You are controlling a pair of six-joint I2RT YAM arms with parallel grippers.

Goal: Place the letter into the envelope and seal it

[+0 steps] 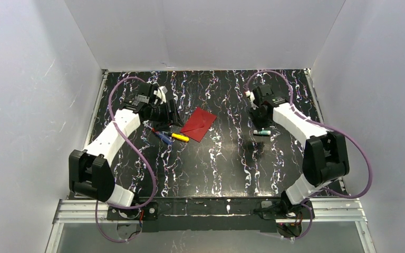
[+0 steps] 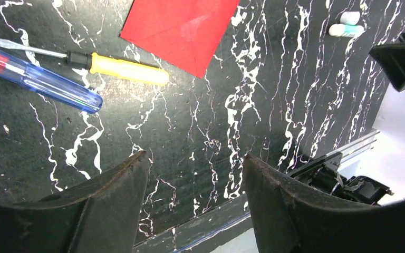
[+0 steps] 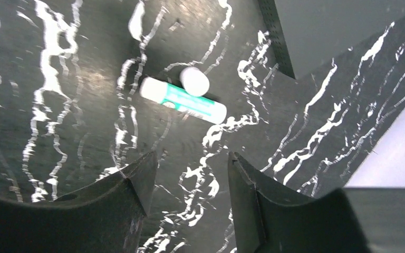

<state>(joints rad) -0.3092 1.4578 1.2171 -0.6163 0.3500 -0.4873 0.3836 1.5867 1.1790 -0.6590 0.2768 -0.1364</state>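
Now you have one envelope [image 1: 199, 124] flat beside two screwdrivers [image 2: 129, 70], per the left wrist view; the right wrist view shows one glue stick [image 3: 183, 99] instead. Left gripper [image 2: 195, 157] and right gripper [image 3: 191, 155] gape, empty.

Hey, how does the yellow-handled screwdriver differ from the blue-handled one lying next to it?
The yellow screwdriver has an opaque handle; the blue screwdriver has a clear one with red at one end. The yellow one lies nearer the envelope; the blue one lies farther. The yellow one's flat-tipped shaft shows; the blue one's is out of frame. Both lie flat on the table.
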